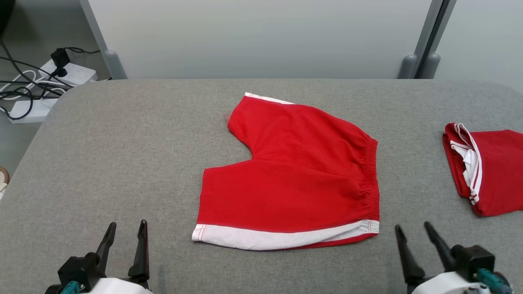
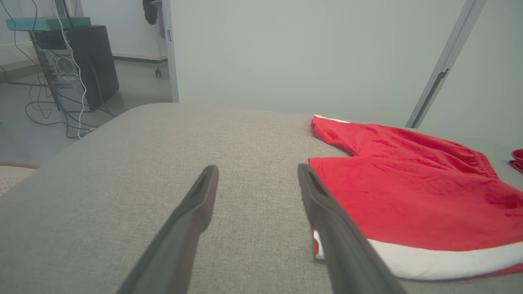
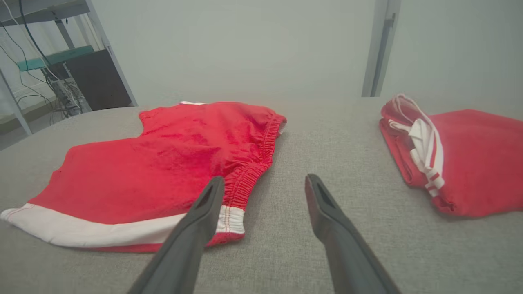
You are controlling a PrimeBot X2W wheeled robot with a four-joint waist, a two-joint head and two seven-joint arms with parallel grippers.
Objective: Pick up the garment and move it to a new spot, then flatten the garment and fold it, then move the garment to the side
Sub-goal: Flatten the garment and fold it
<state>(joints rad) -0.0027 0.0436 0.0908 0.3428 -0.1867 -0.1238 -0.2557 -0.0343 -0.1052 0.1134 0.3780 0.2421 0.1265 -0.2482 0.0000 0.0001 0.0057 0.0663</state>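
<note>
Head view: the red cotton shorts with a white side band (image 1: pixel 294 171) lie spread flat at the middle of the grey cloth-covered table (image 1: pixel 122 143), waistband to the right, apparently laid out for folding. The left gripper (image 1: pixel 127 223) and right gripper (image 1: pixel 412 225) rest near, one off each near corner, fingers spread and empty, well placed to pinch that edge. A folded red-and-white garment (image 1: pixel 490 171) sits aside at the right.

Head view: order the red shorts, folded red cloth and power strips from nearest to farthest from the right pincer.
1. Red shorts, just left of the right pincer.
2. Folded red cloth, right edge.
3. Power strips, floor, far left.
</note>
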